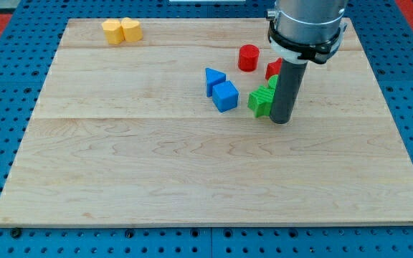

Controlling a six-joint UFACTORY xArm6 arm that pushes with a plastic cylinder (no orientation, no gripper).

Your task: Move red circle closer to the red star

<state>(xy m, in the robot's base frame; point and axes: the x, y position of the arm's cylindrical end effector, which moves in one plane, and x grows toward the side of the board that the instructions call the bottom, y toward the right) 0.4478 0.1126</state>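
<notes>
The red circle point(248, 57) stands near the view's top, right of centre. The red star point(273, 69) lies just right of it, mostly hidden behind my rod, with a small gap between them. My tip point(280, 120) rests on the board below the red star, touching or almost touching the right side of a green star point(262, 100). A second green block point(273, 82) peeks out behind the rod between the green star and the red star; its shape is hidden.
A blue triangle point(214, 77) and a blue cube point(226, 96) sit together left of the green star. Two yellow blocks point(121, 31) sit side by side at the view's top left. The wooden board point(192, 179) ends in blue pegboard on all sides.
</notes>
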